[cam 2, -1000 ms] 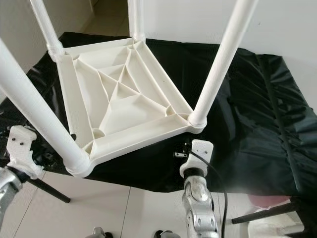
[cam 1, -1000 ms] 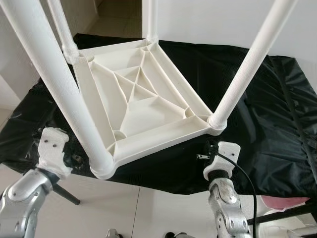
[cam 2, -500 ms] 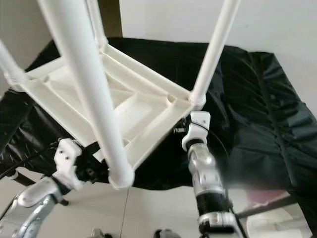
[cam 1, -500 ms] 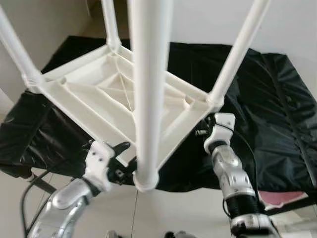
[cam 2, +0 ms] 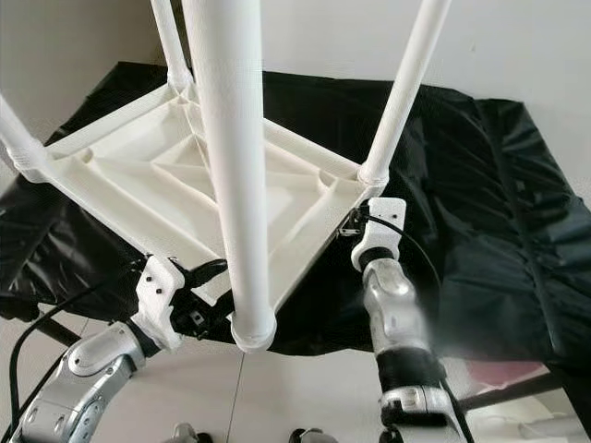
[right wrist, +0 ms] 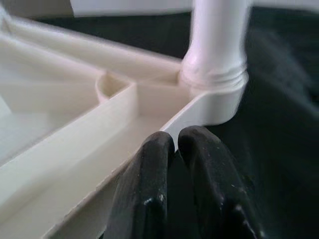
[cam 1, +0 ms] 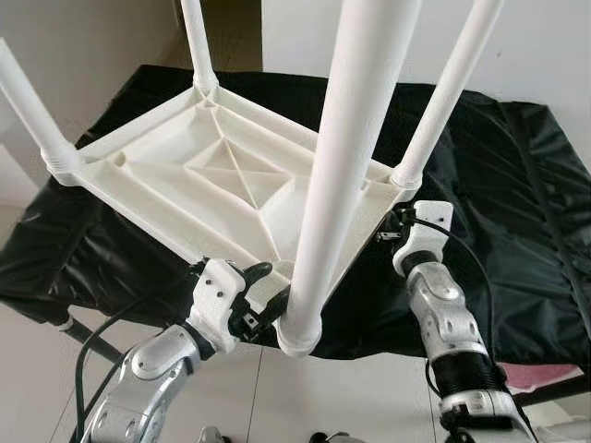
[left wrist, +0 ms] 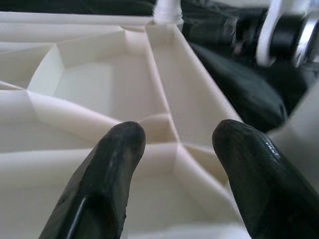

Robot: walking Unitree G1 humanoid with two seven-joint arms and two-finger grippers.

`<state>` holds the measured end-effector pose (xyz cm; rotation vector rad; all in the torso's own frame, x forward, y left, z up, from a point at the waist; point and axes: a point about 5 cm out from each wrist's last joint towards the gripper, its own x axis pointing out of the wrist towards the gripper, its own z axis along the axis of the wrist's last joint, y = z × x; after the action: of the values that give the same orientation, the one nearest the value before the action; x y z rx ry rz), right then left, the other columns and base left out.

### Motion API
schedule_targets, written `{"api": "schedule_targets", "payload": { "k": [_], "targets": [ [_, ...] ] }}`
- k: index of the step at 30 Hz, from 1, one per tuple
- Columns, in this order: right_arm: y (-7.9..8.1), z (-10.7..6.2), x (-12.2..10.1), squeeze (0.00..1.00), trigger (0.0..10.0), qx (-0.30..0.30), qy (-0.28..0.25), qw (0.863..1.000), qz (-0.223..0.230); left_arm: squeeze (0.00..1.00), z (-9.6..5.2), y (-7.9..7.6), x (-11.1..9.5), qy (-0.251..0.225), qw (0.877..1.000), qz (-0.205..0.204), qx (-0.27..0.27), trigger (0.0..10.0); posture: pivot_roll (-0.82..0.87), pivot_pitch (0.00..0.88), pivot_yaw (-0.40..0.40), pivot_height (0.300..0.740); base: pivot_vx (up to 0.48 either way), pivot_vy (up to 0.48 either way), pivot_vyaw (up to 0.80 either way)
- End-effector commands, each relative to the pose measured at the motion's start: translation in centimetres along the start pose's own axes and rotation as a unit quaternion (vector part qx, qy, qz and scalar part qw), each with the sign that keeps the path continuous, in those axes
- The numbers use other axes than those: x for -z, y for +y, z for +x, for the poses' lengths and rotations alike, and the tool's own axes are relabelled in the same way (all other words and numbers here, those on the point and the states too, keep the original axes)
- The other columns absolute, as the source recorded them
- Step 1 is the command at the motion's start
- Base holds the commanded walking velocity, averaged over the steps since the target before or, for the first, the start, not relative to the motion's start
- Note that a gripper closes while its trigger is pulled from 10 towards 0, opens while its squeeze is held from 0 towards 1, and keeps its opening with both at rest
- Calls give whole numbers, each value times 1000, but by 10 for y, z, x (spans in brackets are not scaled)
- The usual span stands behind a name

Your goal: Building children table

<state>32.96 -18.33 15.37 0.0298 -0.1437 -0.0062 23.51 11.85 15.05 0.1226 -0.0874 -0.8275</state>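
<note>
A white plastic children's table (cam 1: 212,175) lies upside down on a black sheet, its four white legs pointing up. The nearest leg (cam 1: 342,166) rises from the front corner, and another leg (cam 1: 443,101) stands at the right corner. My left gripper (cam 1: 261,293) sits at the front corner by the nearest leg's base. It is open (left wrist: 177,134), its fingers (left wrist: 112,164) spread over the ribbed underside. My right gripper (cam 1: 399,221) is at the right corner. There it is shut (right wrist: 175,139) beside the table's rim (right wrist: 149,119), just below that leg's socket.
The black sheet (cam 1: 517,212) covers a low work surface with a white wall behind. Its front edge runs just past both grippers, above pale floor tiles (cam 1: 351,397). A dark support leg (cam 1: 92,341) slants under the left side. Something pink (cam 1: 545,377) lies at the lower right.
The white table has swung round, bringing one leg to the front centre. My left gripper has moved rightwards to the front corner. My right gripper moved farther away with its corner.
</note>
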Motion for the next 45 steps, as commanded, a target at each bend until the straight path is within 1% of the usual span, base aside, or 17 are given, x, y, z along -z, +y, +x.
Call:
{"api": "schedule_targets", "payload": {
  "k": [1,2,3,5,6,7,11,12,13,14,15,19,23,32,36,41,45],
  "targets": [
    [-8,-7,-4,0,10000,0,-16,1000,8,0,-7,6,2,6,1000,5,13,10000,49,144,1,740,0,0,0],
    [-10,-11,-6,0,10000,-5,-24,1000,8,0,-10,10,0,7,1000,7,18,10000,49,144,1,740,0,0,0],
    [-12,-17,-8,318,10000,-14,-32,999,10,0,-14,12,-1,9,1000,3,28,10000,44,146,5,740,0,0,0],
    [-12,-19,-9,318,10000,-19,-36,999,10,0,-15,13,-2,10,999,-2,36,10000,44,146,5,740,0,0,0],
    [-12,-22,-10,1000,10000,-29,-42,999,13,39,-17,14,-3,8,999,-2,47,10000,41,144,9,740,0,0,0],
    [-11,-26,-11,1000,10000,-38,-46,998,17,1000,-18,15,-3,8,998,-5,55,10000,39,144,10,740,0,0,0],
    [-11,-34,-12,1000,10000,-48,-49,998,16,1000,-22,15,-3,12,996,-3,84,10000,34,139,11,740,0,0,0],
    [-11,-38,-10,1000,10000,-53,-45,998,10,1000,-23,15,-1,22,995,3,98,10000,33,133,12,740,0,0,0],
    [-11,-42,-8,235,10000,-60,-40,997,8,686,-25,14,1,32,993,16,115,10000,33,130,12,740,0,0,0],
    [-11,-42,-8,235,10000,-60,-40,997,8,686,-25,14,1,32,993,16,115,10000,33,130,12,740,0,0,0],
    [-11,-45,-7,0,10000,-67,-35,997,8,0,-26,15,2,41,991,28,123,10000,31,128,14,740,0,0,0],
    [-13,-55,-5,0,10000,-90,-23,996,3,0,-38,18,7,78,979,23,186,10000,24,123,18,740,0,0,0],
    [-15,-58,-3,0,10000,-93,-16,996,-4,0,-42,21,10,101,972,32,209,10000,20,119,17,740,0,0,0],
    [-15,-57,-5,0,10000,-95,-18,995,-8,0,-39,27,10,108,967,48,225,10000,8,129,23,740,0,0,0],
    [-18,-59,-8,0,10000,-92,-19,996,-11,0,-32,35,10,111,965,62,229,10000,-12,126,32,740,0,0,0],
    [-22,-67,-6,0,10000,-87,-11,996,-17,0,-30,46,-3,97,962,76,246,10000,-26,135,45,740,0,0,0],
    [-19,-69,-6,0,10000,-93,-11,996,-15,0,-26,50,1,103,960,78,248,10000,-32,139,50,740,0,0,0]
  ]
}}
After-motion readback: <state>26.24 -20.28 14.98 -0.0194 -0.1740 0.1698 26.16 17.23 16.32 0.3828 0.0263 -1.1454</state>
